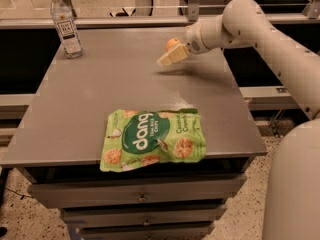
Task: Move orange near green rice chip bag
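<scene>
The orange [173, 43] shows at the far right part of the grey table [100, 94], partly hidden behind my gripper. My gripper [169, 58] hangs just in front of and slightly below the orange, pointing down to the left, above its own shadow on the table. I cannot tell whether it touches the orange. The green rice chip bag [152, 138] lies flat near the table's front edge, with white "dang" lettering, well in front of the orange.
A clear water bottle [65, 25] stands upright at the table's far left corner. My white arm [270, 39] reaches in from the right. Drawers [140, 196] sit under the table's front edge. A rail runs behind the table.
</scene>
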{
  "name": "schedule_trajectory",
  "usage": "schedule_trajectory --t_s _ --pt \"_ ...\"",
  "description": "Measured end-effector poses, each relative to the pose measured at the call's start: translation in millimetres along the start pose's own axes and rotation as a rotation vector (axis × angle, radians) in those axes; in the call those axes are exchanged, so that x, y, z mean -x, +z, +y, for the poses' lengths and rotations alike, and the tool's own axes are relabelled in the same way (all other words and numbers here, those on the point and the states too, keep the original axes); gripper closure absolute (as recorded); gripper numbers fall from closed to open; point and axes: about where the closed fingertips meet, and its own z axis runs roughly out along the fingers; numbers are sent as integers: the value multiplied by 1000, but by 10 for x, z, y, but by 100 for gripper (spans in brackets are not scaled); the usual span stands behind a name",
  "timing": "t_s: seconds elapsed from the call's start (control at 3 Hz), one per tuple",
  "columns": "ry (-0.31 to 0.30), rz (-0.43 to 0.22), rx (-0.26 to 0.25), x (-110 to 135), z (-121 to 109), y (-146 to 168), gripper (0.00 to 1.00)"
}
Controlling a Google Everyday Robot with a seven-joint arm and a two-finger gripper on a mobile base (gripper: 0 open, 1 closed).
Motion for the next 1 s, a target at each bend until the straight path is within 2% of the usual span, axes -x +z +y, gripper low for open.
schedule_trajectory --t_s 0.33,1.0 --pt "24 -10 -17 -27 -104 77 18" --pt "59 -29 -18 -46 -137 38 64"
